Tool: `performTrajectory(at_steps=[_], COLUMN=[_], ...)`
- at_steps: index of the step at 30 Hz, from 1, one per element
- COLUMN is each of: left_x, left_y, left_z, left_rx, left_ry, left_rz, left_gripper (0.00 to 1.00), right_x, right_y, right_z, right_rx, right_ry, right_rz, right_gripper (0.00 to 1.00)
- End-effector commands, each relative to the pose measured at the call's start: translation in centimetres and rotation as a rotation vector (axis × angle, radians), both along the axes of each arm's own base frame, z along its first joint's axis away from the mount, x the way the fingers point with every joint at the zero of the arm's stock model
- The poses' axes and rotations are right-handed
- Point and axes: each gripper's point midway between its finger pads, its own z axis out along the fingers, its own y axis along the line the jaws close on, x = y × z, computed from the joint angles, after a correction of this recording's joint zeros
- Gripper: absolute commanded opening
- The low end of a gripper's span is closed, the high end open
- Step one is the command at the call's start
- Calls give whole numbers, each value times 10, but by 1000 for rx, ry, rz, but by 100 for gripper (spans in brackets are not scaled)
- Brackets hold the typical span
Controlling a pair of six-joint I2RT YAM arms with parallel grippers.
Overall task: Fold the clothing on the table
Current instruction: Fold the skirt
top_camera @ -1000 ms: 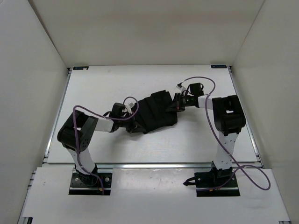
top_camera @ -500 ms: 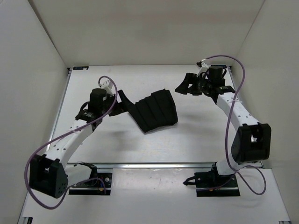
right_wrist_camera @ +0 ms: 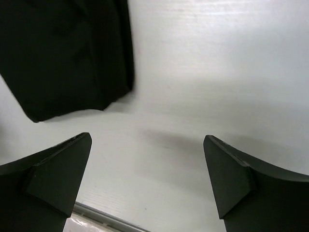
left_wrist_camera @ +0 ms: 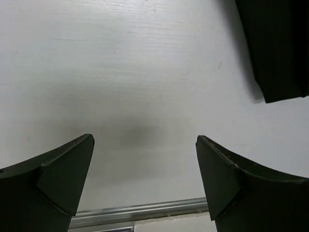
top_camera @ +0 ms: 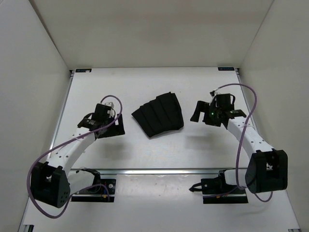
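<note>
As left gripper [left_wrist_camera: 145, 142] & right gripper [right_wrist_camera: 147, 140] gape, clothing [top_camera: 158, 115] lies btwn.

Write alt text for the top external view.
A black clothing item with parallel creases lies in a compact fan shape near the middle of a white table. Two robot arms reach in from the near edge, with the left gripper and right gripper open on either side of the clothing, neither touching it.
</note>
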Motion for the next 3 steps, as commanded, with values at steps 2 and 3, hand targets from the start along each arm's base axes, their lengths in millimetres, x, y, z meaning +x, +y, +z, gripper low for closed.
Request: performTrajectory(at_steps=[2,3], left_x=[-4,-5], left_y=[5,5], left_z=[15,14], left_rx=[12,10], left_ry=[-78,-76], left_rz=[-30,-30], left_gripper=[99,98], right_x=[-7,-9], right_y=[-16,-16], right_z=[6,6], right_rx=[6,1], right_ry=[-26,-39], right_rz=[-86,-81], right_gripper=[99,99])
